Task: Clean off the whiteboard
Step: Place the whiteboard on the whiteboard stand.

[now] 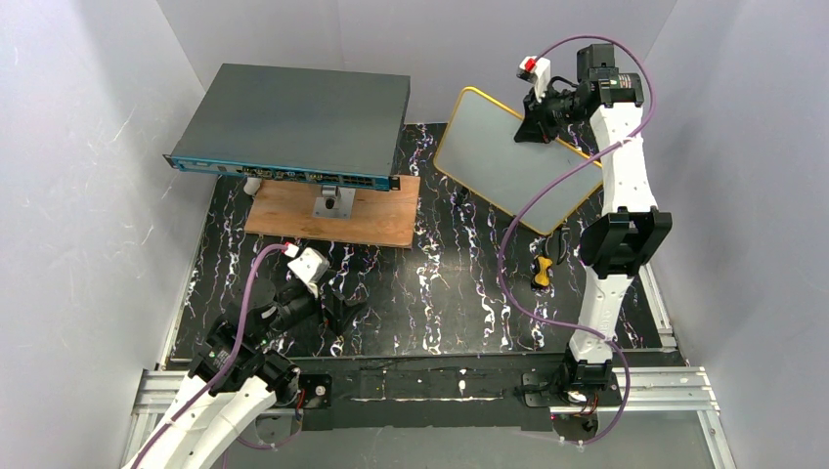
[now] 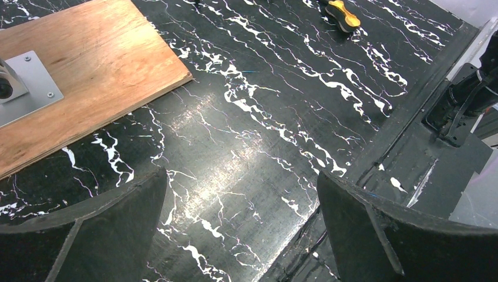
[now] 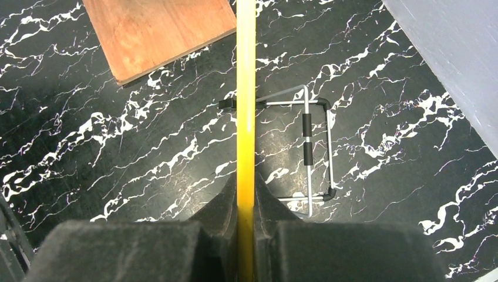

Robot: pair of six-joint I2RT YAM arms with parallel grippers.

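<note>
The whiteboard (image 1: 494, 156), blank and white with a thin yellow frame, hangs tilted above the back right of the table. My right gripper (image 1: 536, 125) is shut on its upper right edge. In the right wrist view the board shows edge-on as a yellow strip (image 3: 245, 88) running up from between my right gripper's (image 3: 245, 197) closed pads. My left gripper (image 1: 337, 315) sits low at the front left, open with nothing between its fingers; in its own view the left gripper (image 2: 244, 229) has mostly the black marbled table under it.
A dark-grey flat box (image 1: 293, 122) stands on a bracket on the brown wooden board (image 1: 332, 220) at the back left. A small yellow and black object (image 1: 541, 272) lies right of centre. A wire stand (image 3: 305, 150) lies on the table below the whiteboard.
</note>
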